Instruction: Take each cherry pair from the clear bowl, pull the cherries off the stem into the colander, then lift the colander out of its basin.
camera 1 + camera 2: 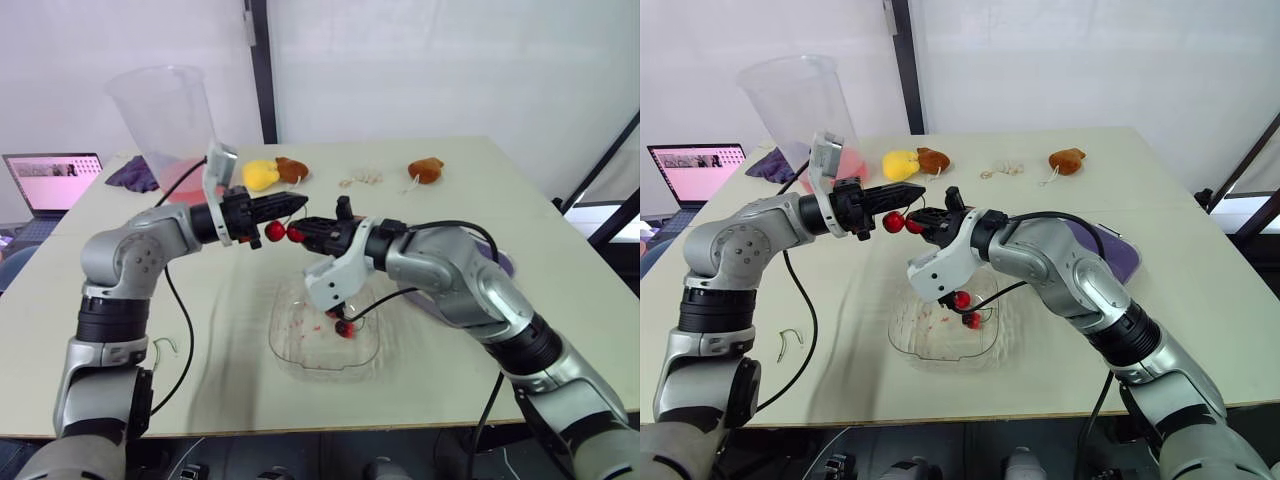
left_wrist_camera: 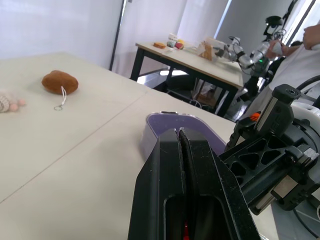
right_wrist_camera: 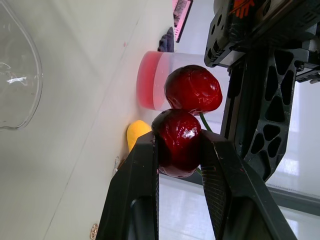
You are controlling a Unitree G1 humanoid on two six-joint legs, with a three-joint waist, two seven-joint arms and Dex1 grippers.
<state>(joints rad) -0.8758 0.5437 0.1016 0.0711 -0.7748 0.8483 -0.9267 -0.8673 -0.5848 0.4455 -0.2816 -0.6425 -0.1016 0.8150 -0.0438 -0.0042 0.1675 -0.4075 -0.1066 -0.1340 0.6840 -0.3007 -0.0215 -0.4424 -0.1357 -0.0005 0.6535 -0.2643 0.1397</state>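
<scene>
A pair of dark red cherries hangs in the air above the clear bowl (image 1: 277,341). My right gripper (image 1: 303,234) is shut on one cherry (image 3: 177,142); the other cherry (image 3: 193,90) sits right against it. My left gripper (image 1: 298,204) reaches in from the left, just above the pair, with its fingers (image 2: 170,150) pressed together on the green stem (image 3: 203,121). More cherries (image 1: 343,326) lie in the bowl. At the back left stands a tall clear container with a pink bottom (image 1: 165,120).
A purple colander in its basin lies behind my right arm. Yellow (image 1: 260,176) and brown (image 1: 293,168) soft toys, another brown one (image 1: 427,170) and some beads (image 1: 361,180) lie at the back. A laptop (image 1: 52,180) stands off the table's left side.
</scene>
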